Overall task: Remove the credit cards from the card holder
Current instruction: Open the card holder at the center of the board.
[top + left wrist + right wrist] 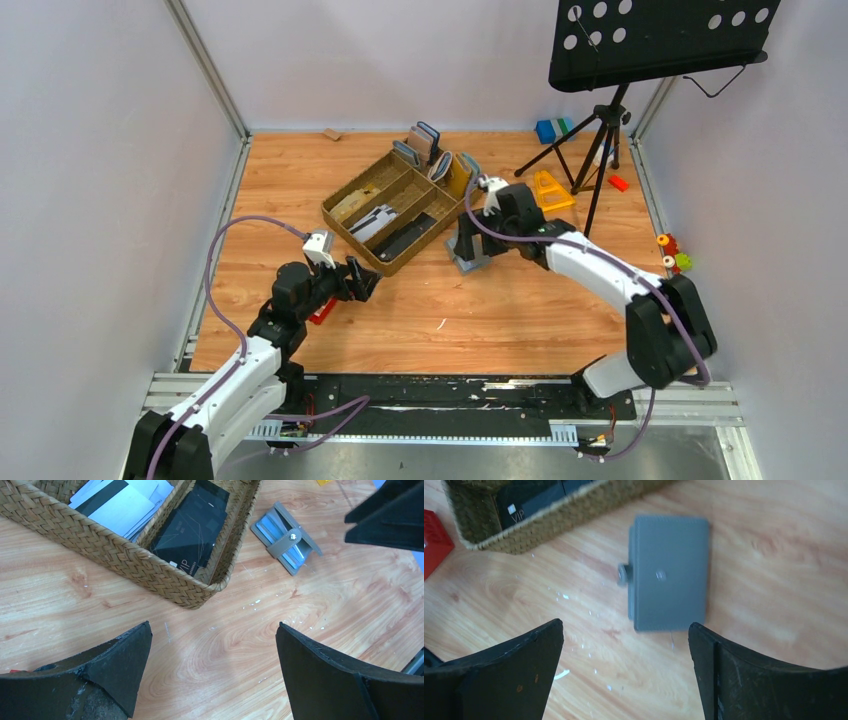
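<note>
Currently the right end effector (625,630) is hovering spread and empty over the card holder (669,572), lying flat on the surface (774,555) beside the woven tray (549,522); the left end effector (214,630) is hanging spread too. Unsnapping the tab (624,574) first is looking wisest.

L arm (238,375) & R arm (600,268): white links, blk joints, purple cables (209,270); fingers (749,680) blk, scuffed.

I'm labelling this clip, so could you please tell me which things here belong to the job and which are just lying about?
Job: card holder; right gripper, open near it; left gripper, open.
Lying about: woven tray with cards; music stand; red block; upright wallets.
</note>
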